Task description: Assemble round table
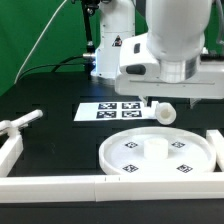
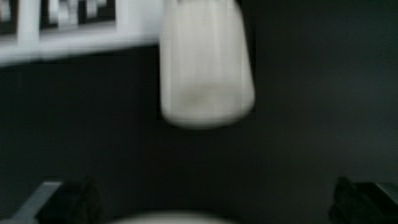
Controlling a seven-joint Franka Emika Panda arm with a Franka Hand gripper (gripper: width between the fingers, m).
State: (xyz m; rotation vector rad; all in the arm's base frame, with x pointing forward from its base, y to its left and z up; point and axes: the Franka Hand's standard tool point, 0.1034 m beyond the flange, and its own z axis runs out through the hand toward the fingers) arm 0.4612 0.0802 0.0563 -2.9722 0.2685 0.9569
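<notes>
The large round disc (image 1: 155, 152) lies flat on the black table, with a raised hub in its middle. The short cylinder leg (image 1: 163, 112) lies on its side just behind the disc, by the marker board's right end. In the wrist view the leg (image 2: 208, 70) is blurred and lies ahead of my fingers. My gripper (image 1: 153, 100) hangs just above the leg. Its jaws (image 2: 214, 205) stand wide apart with nothing between them. A white part (image 1: 20, 122) at the exterior view's left may be the cross-shaped foot; its shape is unclear.
The marker board (image 1: 112, 110) lies behind the disc and shows in the wrist view (image 2: 63, 25). White border bars run along the left (image 1: 10, 152), front (image 1: 80, 186) and right (image 1: 213, 148). A white curved edge (image 2: 169, 218) shows between my fingers.
</notes>
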